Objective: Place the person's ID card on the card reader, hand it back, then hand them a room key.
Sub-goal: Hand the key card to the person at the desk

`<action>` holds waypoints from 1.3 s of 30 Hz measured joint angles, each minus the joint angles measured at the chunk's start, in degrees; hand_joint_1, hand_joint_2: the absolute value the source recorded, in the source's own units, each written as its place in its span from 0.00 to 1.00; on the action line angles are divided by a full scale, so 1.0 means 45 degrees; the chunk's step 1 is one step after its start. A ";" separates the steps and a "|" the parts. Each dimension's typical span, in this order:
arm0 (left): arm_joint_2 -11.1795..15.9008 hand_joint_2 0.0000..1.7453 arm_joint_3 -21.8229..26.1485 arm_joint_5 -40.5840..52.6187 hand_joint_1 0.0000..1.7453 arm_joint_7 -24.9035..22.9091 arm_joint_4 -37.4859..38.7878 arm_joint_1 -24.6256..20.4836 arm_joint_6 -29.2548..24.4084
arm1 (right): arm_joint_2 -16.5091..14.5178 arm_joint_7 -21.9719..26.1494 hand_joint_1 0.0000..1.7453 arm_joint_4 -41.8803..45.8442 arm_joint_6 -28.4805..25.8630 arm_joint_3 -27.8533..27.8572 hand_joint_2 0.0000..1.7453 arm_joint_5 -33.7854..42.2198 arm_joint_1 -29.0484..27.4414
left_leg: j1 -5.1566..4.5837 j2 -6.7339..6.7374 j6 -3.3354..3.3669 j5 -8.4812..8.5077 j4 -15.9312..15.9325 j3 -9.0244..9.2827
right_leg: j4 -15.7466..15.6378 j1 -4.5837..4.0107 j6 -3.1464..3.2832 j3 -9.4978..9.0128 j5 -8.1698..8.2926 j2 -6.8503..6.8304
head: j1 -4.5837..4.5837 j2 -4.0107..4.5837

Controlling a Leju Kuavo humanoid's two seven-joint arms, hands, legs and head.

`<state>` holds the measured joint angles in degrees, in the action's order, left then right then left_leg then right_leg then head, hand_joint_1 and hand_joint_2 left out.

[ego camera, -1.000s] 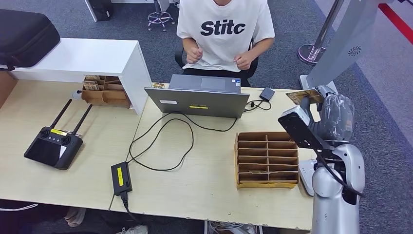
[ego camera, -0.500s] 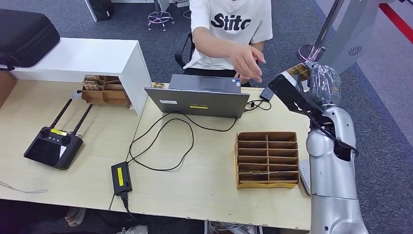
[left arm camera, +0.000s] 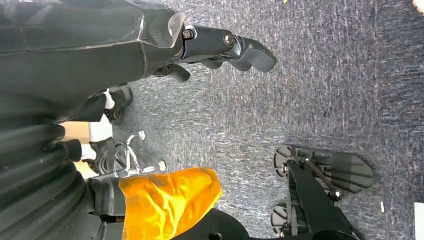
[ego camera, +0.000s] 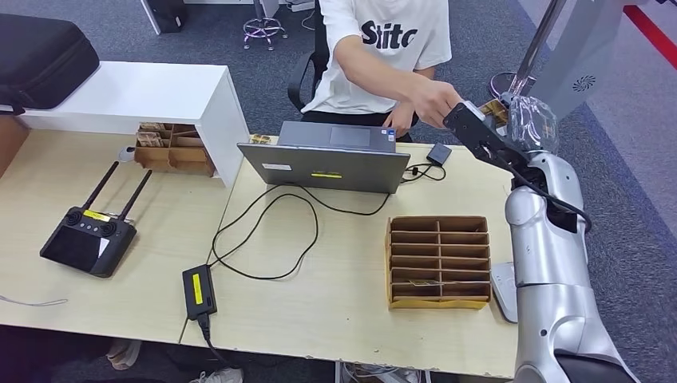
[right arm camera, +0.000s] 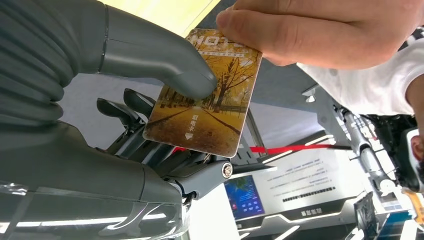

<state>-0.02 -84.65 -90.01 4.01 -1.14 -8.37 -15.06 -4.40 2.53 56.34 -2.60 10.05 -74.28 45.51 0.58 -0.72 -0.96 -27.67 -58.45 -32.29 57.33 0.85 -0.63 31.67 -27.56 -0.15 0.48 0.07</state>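
My right hand point(ego camera: 523, 120) is raised past the table's far right corner, toward the seated person. It pinches a room key card point(right arm camera: 205, 107) with a golden autumn-tree picture between its thumb point(right arm camera: 155, 52) and the fingers behind it. The person's hand point(right arm camera: 320, 30) grips the card's other end. From the head view the card point(ego camera: 493, 109) shows as a small brown edge between the person's hand point(ego camera: 435, 102) and mine. My left hand point(left arm camera: 100, 45) hangs beside my body over grey carpet, fingers point(left arm camera: 240, 47) loosely extended and holding nothing.
A wooden slotted organiser point(ego camera: 437, 261) stands on the table to the left of my right arm, with a flat white device point(ego camera: 503, 289) at the table edge beside it. A laptop point(ego camera: 327, 163), cables, a black power brick point(ego camera: 198, 291) and a remote controller point(ego camera: 88, 239) lie further left.
My right arm stretched toward the person with the card. The person leaned in, reached out and took hold of the card's far end.
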 joint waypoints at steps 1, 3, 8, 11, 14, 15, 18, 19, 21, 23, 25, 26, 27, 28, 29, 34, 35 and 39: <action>0.0000 1.00 0.0000 0.0000 0.00 -0.0010 0.0000 0.0000 -0.0002 | -0.0018 0.0035 0.38 -0.0050 -0.0005 0.0000 1.00 -0.0041 0.0009 | 0.0000 -0.0008 -0.0001 0.0001 0.0000 -0.0005 | 0.0001 0.0000 0.0000 0.0001 -0.0001 -0.0008 | 0.0000 0.0000; 0.0001 1.00 0.0000 0.0000 0.00 -0.0022 0.0000 0.0000 -0.0011 | -0.0075 0.0095 0.00 -0.0110 -0.0004 0.0000 1.00 -0.0121 0.0016 | 0.0000 -0.0017 -0.0003 0.0002 0.0000 -0.0012 | 0.0002 0.0000 -0.0001 0.0004 -0.0002 -0.0016 | 0.0001 0.0000; 0.0005 1.00 0.0000 0.0000 0.00 -0.0095 0.0000 0.0000 -0.0062 | -0.0234 0.0163 0.00 0.0001 0.0007 0.0000 1.00 -0.0195 0.0006 | -0.0002 -0.0007 -0.0003 0.0002 0.0000 -0.0021 | 0.0001 0.0002 -0.0003 0.0012 -0.0003 -0.0006 | -0.0002 0.0000; 0.0012 1.00 0.0000 0.0000 0.00 -0.0146 0.0000 -0.0004 -0.0103 | -0.0363 0.0293 0.00 0.0455 0.0032 -0.0021 1.00 -0.0195 -0.0115 | -0.0003 0.0008 -0.0002 0.0001 -0.0002 -0.0021 | 0.0000 0.0004 -0.0004 0.0018 -0.0002 0.0011 | -0.0002 0.0000; 0.0015 1.00 0.0000 0.0000 0.00 -0.0163 0.0000 0.0000 -0.0125 | -0.0534 0.0460 0.00 0.1335 0.0158 -0.0142 1.00 -0.0054 -0.0427 | -0.0001 0.0007 -0.0003 0.0002 -0.0005 -0.0020 | 0.0001 0.0002 -0.0004 0.0019 -0.0001 0.0009 | 0.0000 0.0000; 0.0015 1.00 0.0000 0.0000 0.00 -0.0166 0.0000 0.0005 -0.0129 | -0.0577 0.0521 0.00 0.1716 0.0202 -0.0216 1.00 0.0053 -0.0548 | 0.0000 0.0006 -0.0003 0.0002 -0.0005 -0.0020 | 0.0001 0.0001 -0.0004 0.0019 -0.0001 0.0008 | 0.0001 0.0000; 0.0012 1.00 0.0002 0.0000 0.00 -0.0165 0.0000 0.0012 -0.0162 | -0.0650 0.0718 0.00 0.2943 0.0354 -0.0437 1.00 0.0449 -0.0921 | 0.0001 0.0007 -0.0004 0.0002 -0.0005 -0.0020 | 0.0002 0.0000 -0.0003 0.0022 -0.0001 0.0010 | 0.0001 0.0000; 0.0007 1.00 0.0013 0.0000 0.00 -0.0164 0.0000 0.0012 -0.0196 | -0.0661 0.0770 0.00 0.3342 0.0409 -0.0508 1.00 0.0575 -0.1051 | 0.0001 0.0008 -0.0004 0.0002 -0.0005 -0.0020 | 0.0002 0.0000 -0.0003 0.0022 -0.0001 0.0011 | 0.0000 0.0000; -0.0017 1.00 0.0057 -0.0002 0.00 -0.0165 0.0000 0.0014 -0.0272 | -0.0668 0.0878 0.00 0.4116 0.0481 -0.0641 1.00 0.0813 -0.1334 | 0.0001 0.0008 -0.0003 0.0002 -0.0005 -0.0021 | 0.0002 0.0000 -0.0003 0.0025 -0.0002 0.0011 | 0.0001 0.0000; -0.0050 1.00 0.0126 -0.0005 0.00 -0.0164 0.0000 0.0020 -0.0345 | -0.0660 0.1029 0.00 0.4963 0.0506 -0.0776 1.00 0.1086 -0.1730 | 0.0001 0.0008 -0.0003 0.0001 -0.0005 -0.0022 | 0.0001 0.0000 -0.0003 0.0027 -0.0002 0.0010 | 0.0000 0.0000; -0.0088 1.00 0.0230 -0.0005 0.00 -0.0164 0.0000 0.0031 -0.0396 | -0.0626 0.1176 0.00 0.5813 0.0478 -0.0910 1.00 0.1381 -0.2222 | 0.0000 0.0008 0.0000 -0.0001 -0.0005 -0.0023 | 0.0000 0.0001 -0.0004 0.0028 -0.0003 0.0011 | -0.0001 0.0000; -0.0108 1.00 0.0299 -0.0005 0.00 -0.0164 0.0000 0.0035 -0.0415 | -0.0589 0.1238 0.00 0.6198 0.0434 -0.0955 1.00 0.1532 -0.2485 | 0.0000 0.0008 0.0001 -0.0002 -0.0005 -0.0023 | -0.0002 0.0001 -0.0004 0.0028 -0.0003 0.0010 | 0.0000 0.0000; -0.0132 1.00 0.0384 -0.0005 0.00 -0.0164 0.0000 0.0039 -0.0440 | -0.0532 0.1305 0.00 0.6595 0.0374 -0.0982 1.00 0.1683 -0.2773 | 0.0000 0.0007 0.0002 -0.0003 -0.0006 -0.0024 | -0.0003 0.0001 -0.0004 0.0027 -0.0003 0.0008 | -0.0001 0.0000; -0.0157 1.00 0.0470 -0.0005 0.00 -0.0165 0.0000 0.0046 -0.0466 | -0.0459 0.1374 0.00 0.6949 0.0300 -0.0991 1.00 0.1815 -0.3078 | 0.0000 0.0006 0.0002 -0.0003 -0.0006 -0.0025 | -0.0005 0.0001 -0.0005 0.0026 -0.0003 0.0006 | -0.0001 0.0000; -0.0174 1.00 0.0560 -0.0005 0.00 -0.0164 0.0000 0.0054 -0.0487 | -0.0372 0.1445 0.00 0.7267 0.0221 -0.0991 1.00 0.1911 -0.3372 | -0.0001 0.0005 0.0003 -0.0003 -0.0006 -0.0026 | -0.0006 0.0002 -0.0005 0.0025 -0.0003 0.0005 | -0.0002 0.0000; -0.0273 1.00 0.1057 -0.0005 0.00 -0.0128 0.0005 0.0080 -0.0579 | 0.0205 0.1834 0.00 0.8448 -0.0242 -0.0843 1.00 0.2284 -0.4947 | -0.0002 0.0007 0.0004 -0.0004 -0.0012 -0.0028 | -0.0012 0.0003 -0.0006 0.0029 -0.0002 0.0007 | 0.0002 0.0000; -0.0295 1.00 0.1165 -0.0005 0.00 -0.0124 0.0005 0.0088 -0.0608 | 0.0321 0.1900 0.00 0.8623 -0.0345 -0.0738 1.00 0.2357 -0.5304 | -0.0002 0.0006 0.0004 -0.0004 -0.0013 -0.0029 | -0.0013 0.0002 -0.0006 0.0028 -0.0002 0.0004 | 0.0000 0.0000; -0.0376 1.00 0.1530 -0.0005 0.00 -0.0124 0.0005 0.0127 -0.0707 | 0.0698 0.2108 0.00 0.9170 -0.0658 -0.0255 1.00 0.2457 -0.6623 | -0.0002 0.0006 0.0006 -0.0006 -0.0013 -0.0033 | -0.0013 0.0002 -0.0006 0.0031 -0.0002 0.0006 | 0.0000 0.0000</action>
<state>-1.72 -77.77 -90.03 3.45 -1.11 -7.80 -18.24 -1.26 12.01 97.60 -5.56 8.91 -63.23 15.70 0.58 -0.70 -0.94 -27.70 -58.51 -32.44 57.27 0.86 -0.66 31.81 -27.57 -0.13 0.48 0.07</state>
